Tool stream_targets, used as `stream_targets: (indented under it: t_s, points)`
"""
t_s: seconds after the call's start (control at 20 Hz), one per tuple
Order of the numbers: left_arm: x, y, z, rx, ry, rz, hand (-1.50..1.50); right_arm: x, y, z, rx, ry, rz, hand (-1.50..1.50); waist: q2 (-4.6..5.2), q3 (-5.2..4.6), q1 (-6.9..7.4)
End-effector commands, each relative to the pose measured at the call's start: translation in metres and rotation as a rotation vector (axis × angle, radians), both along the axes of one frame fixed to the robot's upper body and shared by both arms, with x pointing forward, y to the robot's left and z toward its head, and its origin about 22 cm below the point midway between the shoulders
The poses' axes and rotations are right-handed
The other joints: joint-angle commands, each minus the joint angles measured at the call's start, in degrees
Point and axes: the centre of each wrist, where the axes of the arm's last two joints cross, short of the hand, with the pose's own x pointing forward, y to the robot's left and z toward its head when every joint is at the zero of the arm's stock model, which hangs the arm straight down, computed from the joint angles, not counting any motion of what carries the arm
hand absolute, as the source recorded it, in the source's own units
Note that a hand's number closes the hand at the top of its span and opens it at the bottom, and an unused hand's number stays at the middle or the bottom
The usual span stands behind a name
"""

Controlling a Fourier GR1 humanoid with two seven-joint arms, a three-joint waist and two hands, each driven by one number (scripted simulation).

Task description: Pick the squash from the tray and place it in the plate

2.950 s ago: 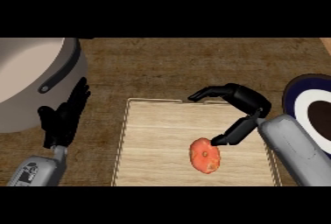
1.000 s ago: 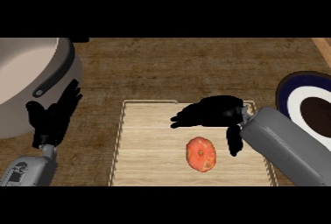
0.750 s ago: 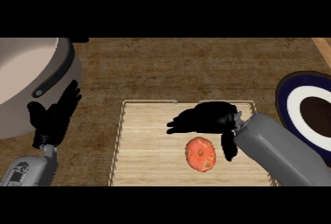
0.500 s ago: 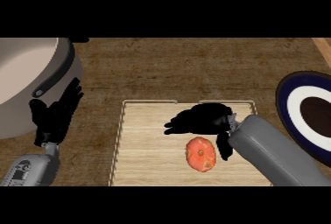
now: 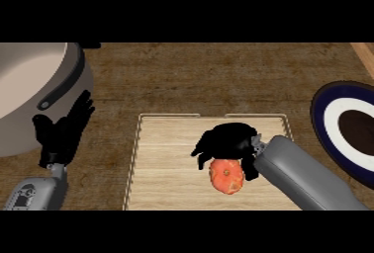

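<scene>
An orange squash (image 5: pixel 227 179) lies on the wooden tray (image 5: pixel 164 168), right of its middle. My right hand (image 5: pixel 228 142) sits over the squash's far end and hides it. Its fingers curl down the squash's left side and its thumb runs down the right side. The squash still rests on the tray. The plate (image 5: pixel 326 129), with a dark blue rim, a white ring and a brown centre, lies at the right edge and is partly cut off. My left hand (image 5: pixel 61 131) rests open, fingers up, left of the tray.
A large grey pot (image 5: pixel 36 89) fills the upper left corner, just beyond my left hand. Brown counter (image 5: pixel 205 74) stretches behind the tray. A pale wooden strip (image 5: pixel 364 53) shows at the top right corner.
My right hand has come down and toward me onto the squash's far end, and its fingers and thumb have closed round it. The left hand has stayed still.
</scene>
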Motion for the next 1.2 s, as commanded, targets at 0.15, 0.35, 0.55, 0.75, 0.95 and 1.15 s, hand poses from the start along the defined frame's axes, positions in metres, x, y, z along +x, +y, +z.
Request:
stream_targets:
  t_s: [0.15, 0.35, 0.55, 0.75, 0.95, 1.15]
  points:
    - [-0.015, -0.007, -0.005, 0.006, -0.005, -0.014, 0.0, -0.012, 0.007, -0.015, 0.013, 0.106, 0.114, 1.5, 0.37, 0.13, 0.39]
    - [0.003, -0.007, 0.008, 0.007, -0.009, -0.009, 0.0, -0.019, 0.02, -0.027, 0.042, 0.124, 0.104, 1.5, 0.43, 0.14, 0.18]
    - [-0.008, 0.008, 0.006, 0.006, 0.0, -0.001, 0.0, 0.007, -0.008, -0.013, 0.175, 0.038, -0.235, 1.5, 0.41, 0.13, 0.08]
    - [-0.011, 0.018, 0.0, 0.006, 0.01, 0.09, 0.0, 0.04, -0.101, 0.002, 0.291, -0.12, -0.889, 1.5, 0.0, 0.34, -6.67]
    - [-0.014, 0.027, -0.001, 0.016, 0.019, 0.107, 0.0, 0.056, -0.136, 0.028, 0.399, -0.295, -1.356, 1.5, -0.23, 0.14, -6.37]
    - [-0.013, 0.02, 0.001, 0.003, 0.018, 0.077, 0.0, 0.069, -0.139, 0.084, 0.575, -0.626, -1.677, 1.5, -0.74, -0.06, -3.99]
